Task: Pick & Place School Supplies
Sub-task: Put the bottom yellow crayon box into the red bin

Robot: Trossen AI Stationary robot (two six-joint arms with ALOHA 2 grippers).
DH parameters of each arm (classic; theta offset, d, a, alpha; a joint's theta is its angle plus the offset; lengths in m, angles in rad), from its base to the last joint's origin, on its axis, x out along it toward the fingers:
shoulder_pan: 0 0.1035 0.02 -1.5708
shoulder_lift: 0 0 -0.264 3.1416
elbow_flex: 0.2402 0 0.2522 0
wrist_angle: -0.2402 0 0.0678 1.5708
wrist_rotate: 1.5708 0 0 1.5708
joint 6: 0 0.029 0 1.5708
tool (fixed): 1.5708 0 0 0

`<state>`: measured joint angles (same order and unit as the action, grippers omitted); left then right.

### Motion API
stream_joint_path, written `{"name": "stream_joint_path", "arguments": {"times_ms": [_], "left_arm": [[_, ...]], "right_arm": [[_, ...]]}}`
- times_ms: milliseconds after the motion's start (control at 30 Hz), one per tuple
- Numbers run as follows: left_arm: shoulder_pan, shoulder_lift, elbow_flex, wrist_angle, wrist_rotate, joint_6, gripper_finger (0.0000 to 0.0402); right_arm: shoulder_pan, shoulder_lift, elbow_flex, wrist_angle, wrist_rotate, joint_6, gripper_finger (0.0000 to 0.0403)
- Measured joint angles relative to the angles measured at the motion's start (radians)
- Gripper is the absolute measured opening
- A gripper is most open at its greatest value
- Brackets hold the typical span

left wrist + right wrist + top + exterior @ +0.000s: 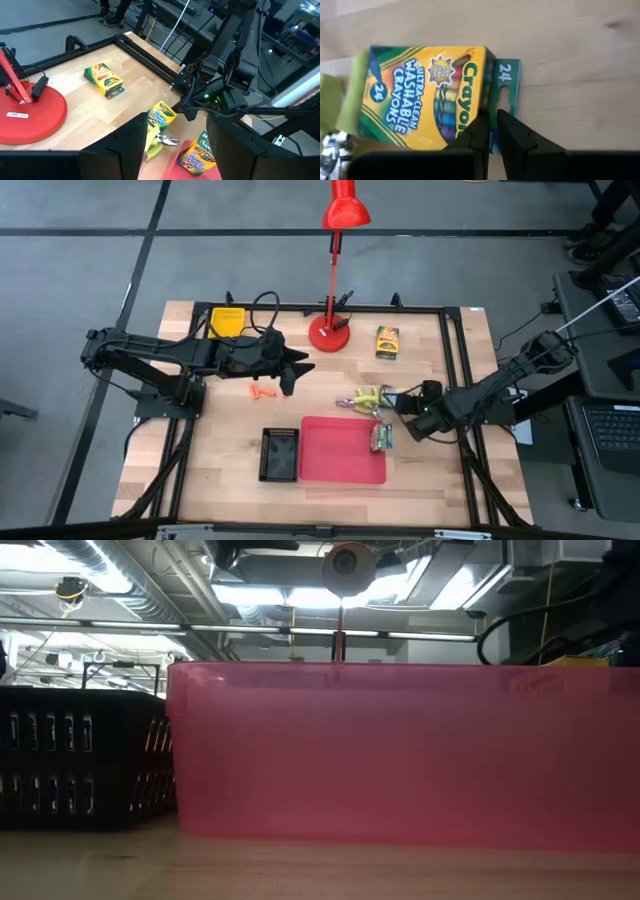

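A translucent red plastic tray [400, 760] with a low wall stands nearest, and a black slotted plastic basket [80, 770] sits just beside it; both lie on the pale wooden table [200, 450], on the near side of both claws. One small yellow-green printed card crayon box [381, 437] rests at the tray's edge, near the right claw [493, 120] and a little nearer the front than it. That claw hangs low over the table with its fingers [482, 125] drawn almost together, only a thin slit left between them. Right at their tips is the green hang tab of a second yellow-green crayon box [420, 90]; whether the tab is nipped between them cannot be made out. Touching the end of that box farthest from the claw lies the small yellow-green and pink scissors-like tool [362, 398]. Farther in toward the middle of the table, a few short orange sticks [260, 391] lie near the left claw [296, 375], on its near side. This claw hovers above the wood with its fingers half open and nothing between them. Beyond it stands the round base of the red metal desk lamp [330, 333]. A third yellow-green crayon box [387, 341] lies just right of the lamp, well behind the right claw. A flat yellow plastic tray [227, 321] sits at the far edge, behind the left arm.
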<state>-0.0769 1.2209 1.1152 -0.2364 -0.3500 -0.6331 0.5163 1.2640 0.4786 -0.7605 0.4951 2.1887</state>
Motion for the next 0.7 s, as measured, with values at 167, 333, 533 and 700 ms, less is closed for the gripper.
{"name": "stream_joint_path", "arguments": {"times_ms": [167, 333, 533, 700], "left_arm": [[0.0, 0.0, 0.0, 0.0, -0.003, -0.008, 0.02], [0.0, 0.0, 0.0, 0.0, -0.007, -0.008, 0.02], [0.0, 0.0, 0.0, 0.0, -0.007, -0.003, 0.02], [0.0, 0.0, 0.0, 0.0, -0.006, -0.001, 0.02]], "right_arm": [[-0.012, -0.001, 0.034, 0.011, 0.039, -0.053, 0.0038], [-0.012, -0.001, 0.087, 0.011, 0.09, -0.092, 0.0038], [-0.032, -0.002, 0.137, 0.003, 0.119, -0.143, 0.0039], [-0.085, -0.002, 0.178, 0.001, 0.141, -0.232, 0.0039]]}}
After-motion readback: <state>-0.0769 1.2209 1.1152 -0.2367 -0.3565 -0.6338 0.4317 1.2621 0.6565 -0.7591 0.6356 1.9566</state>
